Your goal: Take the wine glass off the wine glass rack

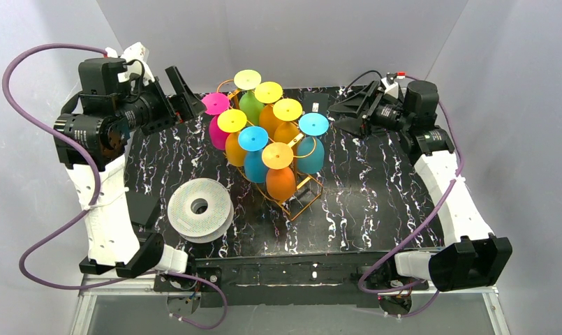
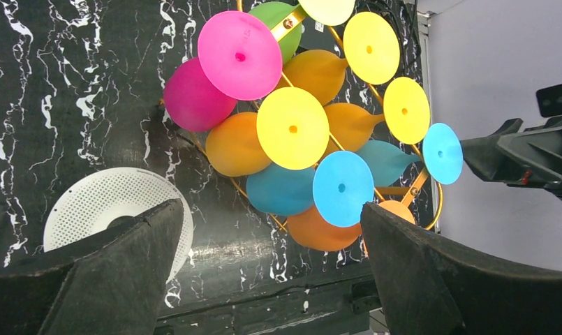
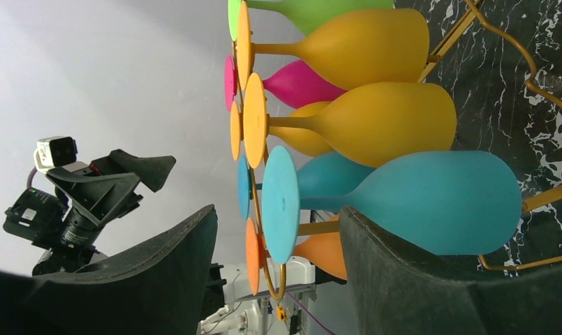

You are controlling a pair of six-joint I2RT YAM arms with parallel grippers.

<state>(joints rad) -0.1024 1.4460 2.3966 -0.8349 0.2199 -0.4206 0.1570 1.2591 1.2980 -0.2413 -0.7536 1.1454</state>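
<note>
The orange-gold wire wine glass rack point(image 1: 307, 199) stands mid-table with several coloured wine glasses hanging upside down, feet on top. The teal glass point(image 1: 311, 150) hangs on the rack's right side and the pink glass point(image 1: 216, 105) on its left. My left gripper point(image 1: 187, 96) is open and empty, raised just left of the pink glass; its wrist view looks down on the glass feet point(image 2: 292, 128). My right gripper point(image 1: 346, 112) is open and empty, just right of the teal glass. In the right wrist view the teal glass point(image 3: 431, 202) lies ahead of my open gripper point(image 3: 278, 209).
A round white filament spool point(image 1: 200, 208) lies at the front left of the black marbled table point(image 1: 375, 195), and also shows in the left wrist view point(image 2: 103, 202). Grey walls close in the back and sides.
</note>
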